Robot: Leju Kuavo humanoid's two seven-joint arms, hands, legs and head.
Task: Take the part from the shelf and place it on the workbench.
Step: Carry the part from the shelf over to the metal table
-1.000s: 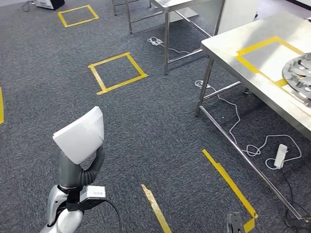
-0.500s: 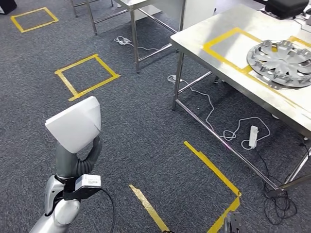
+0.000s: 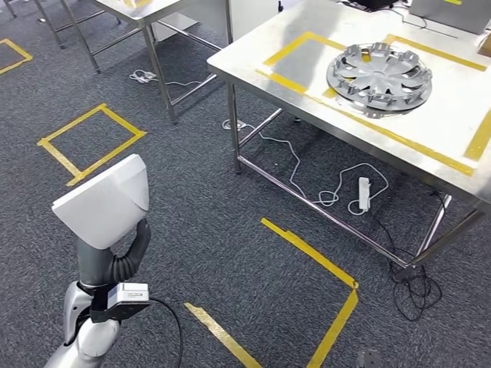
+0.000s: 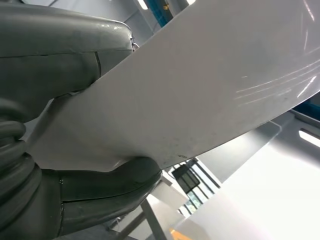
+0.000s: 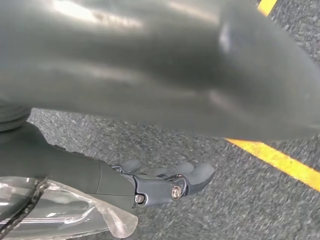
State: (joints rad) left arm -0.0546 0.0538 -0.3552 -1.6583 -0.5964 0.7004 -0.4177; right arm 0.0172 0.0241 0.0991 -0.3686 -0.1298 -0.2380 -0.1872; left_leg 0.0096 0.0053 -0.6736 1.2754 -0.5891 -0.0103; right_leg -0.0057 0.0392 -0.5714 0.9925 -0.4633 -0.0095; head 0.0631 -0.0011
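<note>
We see the white part [image 3: 104, 201] gripped in the left hand [image 3: 113, 261], low left over the carpet, its flat face tilted up and long axis slanting toward the surface [image 3: 278, 69]; its edges run off the wrist picture. Our right hand [image 5: 166, 182] hangs empty, fingers loosely apart

White flat part [image 3: 104, 201] gripped in left hand [image 3: 116, 261], tilted above carpet
</note>
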